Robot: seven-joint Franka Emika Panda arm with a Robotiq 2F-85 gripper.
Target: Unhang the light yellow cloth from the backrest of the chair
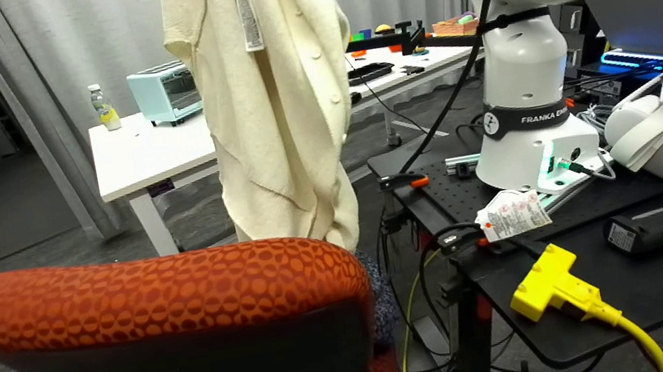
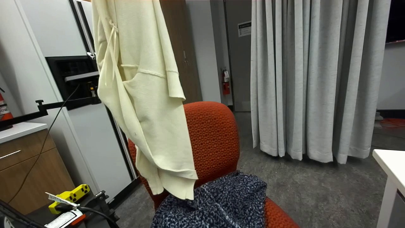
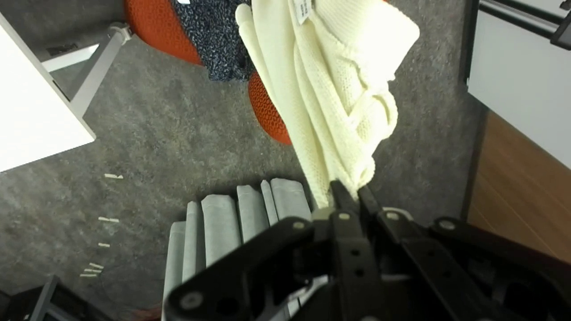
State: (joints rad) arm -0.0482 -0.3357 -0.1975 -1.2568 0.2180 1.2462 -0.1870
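The light yellow cloth [image 2: 155, 110], a soft, loosely folded knit, is pinched at one end by the gripper [image 3: 351, 191] and suspended, long axis near vertical, free end downward, in front of the circle-patterned, orange-red woven backrest [image 1: 174, 293]; whether they touch cannot be told. "FRANKA" can be read on a black band [image 1: 529, 118]; the white label's [image 3: 303, 10] print is too small.

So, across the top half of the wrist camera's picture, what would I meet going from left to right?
White tabletop, dark speckled fabric, light yellow cloth, then a white panel at the far right.
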